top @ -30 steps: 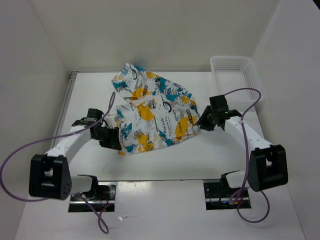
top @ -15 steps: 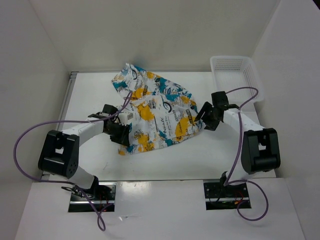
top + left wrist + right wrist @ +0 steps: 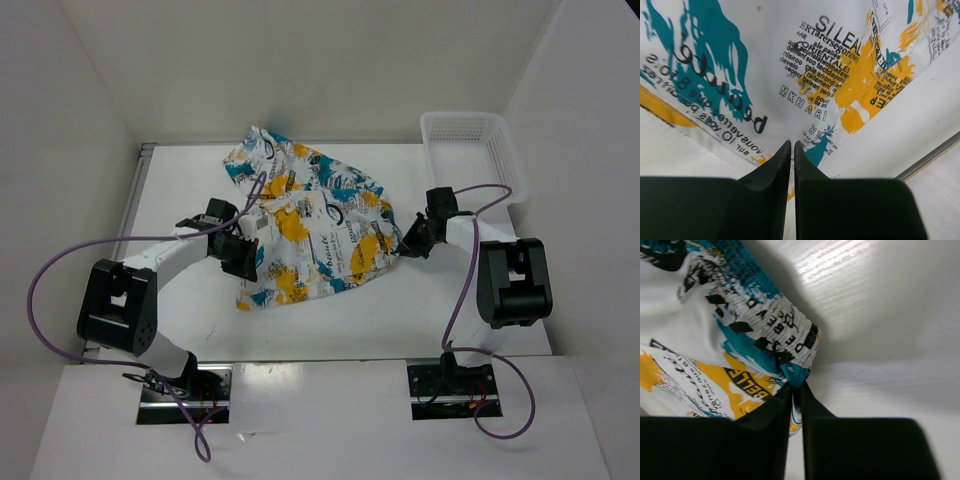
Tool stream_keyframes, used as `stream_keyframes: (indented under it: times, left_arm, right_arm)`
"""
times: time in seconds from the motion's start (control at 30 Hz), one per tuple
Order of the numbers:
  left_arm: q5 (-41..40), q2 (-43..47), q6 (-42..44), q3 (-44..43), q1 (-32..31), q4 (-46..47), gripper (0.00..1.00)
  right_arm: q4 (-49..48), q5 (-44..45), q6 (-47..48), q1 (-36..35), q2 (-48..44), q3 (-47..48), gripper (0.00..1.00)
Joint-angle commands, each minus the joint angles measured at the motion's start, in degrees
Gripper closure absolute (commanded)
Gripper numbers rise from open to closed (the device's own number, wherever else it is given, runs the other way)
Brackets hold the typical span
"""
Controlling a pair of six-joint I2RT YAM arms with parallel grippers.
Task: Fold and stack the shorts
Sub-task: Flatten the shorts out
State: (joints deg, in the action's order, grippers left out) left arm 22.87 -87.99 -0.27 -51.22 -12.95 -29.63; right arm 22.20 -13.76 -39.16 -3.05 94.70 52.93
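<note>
From above, the shorts (image 3: pixel 310 225) are spread mostly flat with some folds, and which part is leg or waist is hard to sort out there. Both wrist views lose their lower part to the dark finger bodies, so how deep the cloth sits between the right jaws is hidden.

The shorts lie on the table (image 3: pixel 330 320), middle to far, between the two arms. The left gripper (image 3: pixel 248 258) is at their left near edge. In its own view a corner of the print runs right under the tips of the left gripper (image 3: pixel 791 145), jaws pressed together just above it. Over on the right, the right gripper (image 3: pixel 404 244) meets the right edge. Up close, the right gripper (image 3: pixel 796 387) pinches the ribbed waistband corner (teal tip tucked between the jaws), barely a slit between them.

A white mesh basket (image 3: pixel 425 135) sits at the far right corner, apart from the shorts. A purple cable (image 3: pixel 45 270) loops off the left arm, over the left part of the cloth.
</note>
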Motion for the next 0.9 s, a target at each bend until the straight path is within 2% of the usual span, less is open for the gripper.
stream_keyframes:
  times: [0.0, 0.03, 0.07, 0.13, 0.17, 0.4, 0.57, 0.6, 0.67, 0.7, 0.73, 0.8, 0.87]
  left_arm:
    - [-2.12, 0.97, 0.27, -3.27, -0.15, -5.24, 0.87]
    - [-3.35, 0.97, 0.27, -3.27, -0.15, -6.22, 0.79]
    - [-5.97, 1.67, 0.27, -1.79, -0.15, -6.75, 0.60]
    - [-7.92, 2.73, 0.27, 0.06, 0.38, -7.64, 0.49]
    - [-7.93, 3.34, 0.27, 0.94, 0.38, -7.64, 0.46]
    - [0.67, 0.81, 0.27, 4.38, 0.91, -3.16, 0.46]
    - [2.26, -0.43, 0.27, 4.38, 0.38, -0.88, 0.61]
    - [2.96, -0.43, 0.27, 4.38, 0.38, -0.87, 0.71]
    - [3.49, -0.43, 0.27, 3.77, 0.38, -0.26, 0.81]
    - [4.45, -0.43, 0.27, 3.76, 0.38, -0.26, 0.92]
    - [4.46, -1.13, 0.27, 3.24, 0.38, -0.26, 0.98]
    - [3.50, -1.14, 0.27, 2.45, 0.38, -1.21, 1.00]
    - [0.08, 0.09, 0.27, -1.32, 0.38, -3.58, 1.00]
  right_arm:
    - [-3.13, -1.45, 0.22, 0.06, 0.40, 3.76, 0.89]
    - [-3.12, -0.84, 0.22, 0.06, 0.40, 3.76, 0.92]
    - [-3.12, -0.83, 0.22, 0.06, 0.40, 3.76, 0.92]
    - [-3.12, -0.83, 0.22, 0.06, 0.40, 3.76, 0.93]
    - [-3.12, -0.83, 0.22, 0.06, 0.40, 3.76, 0.93]
    - [-2.60, -0.83, 0.75, 0.06, 0.40, 3.24, 0.92]
    - [-2.60, -0.83, 0.75, 0.06, 0.40, 3.24, 0.92]
    - [-2.60, -0.83, 0.75, 0.06, 0.40, 3.24, 0.92]
    - [-2.60, -0.83, 0.75, 0.06, 0.40, 3.24, 0.92]
    - [-2.60, -0.83, 0.75, 0.06, 0.40, 3.24, 0.92]
    - [-2.60, -0.83, 0.75, 0.06, 0.40, 3.24, 0.92]
    - [-2.07, -0.83, 0.75, 0.06, 0.40, 3.76, 0.92]
    - [-1.46, -0.83, 0.75, 0.06, -0.12, 3.76, 0.96]
